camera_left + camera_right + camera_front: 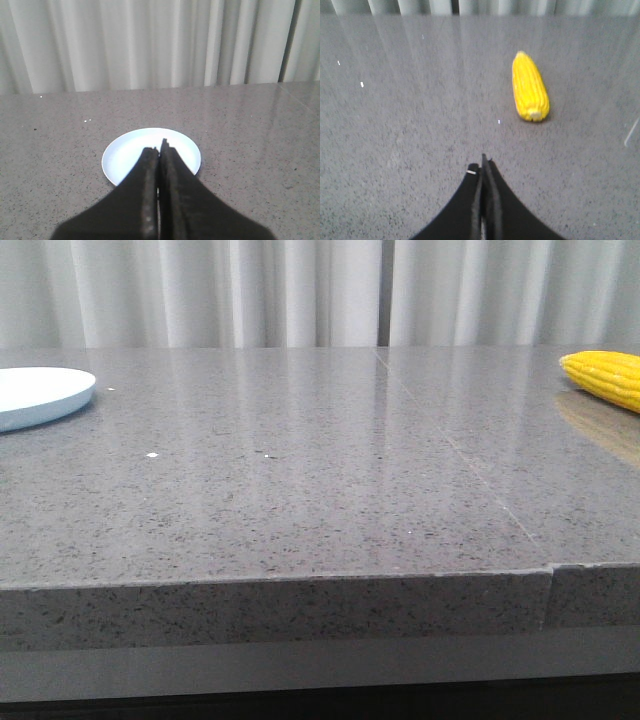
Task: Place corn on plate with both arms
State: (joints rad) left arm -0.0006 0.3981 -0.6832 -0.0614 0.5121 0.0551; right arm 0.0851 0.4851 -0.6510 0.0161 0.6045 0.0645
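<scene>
No step is done: the bright yellow tapered corn cob (530, 88) lies on the grey speckled counter (300, 480), well apart from the round pale-blue shallow plate (150, 152), with the left gripper (160, 150) and right gripper (483, 167) both closed and empty.

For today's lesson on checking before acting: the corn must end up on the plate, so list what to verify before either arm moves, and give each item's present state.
1. Corn lies free on the table, nothing on it: ok.
2. Plate bare, ready to receive: ok.
3. Right hand open for grasping: not ok, fingers shut.
4. Left hand holding nothing: ok, shut and empty.
5. Table between corn and plate free of obstacles: ok in the front view.
6. Plate fully on the table: cannot tell in the front view; the left wrist view shows it whole.
</scene>
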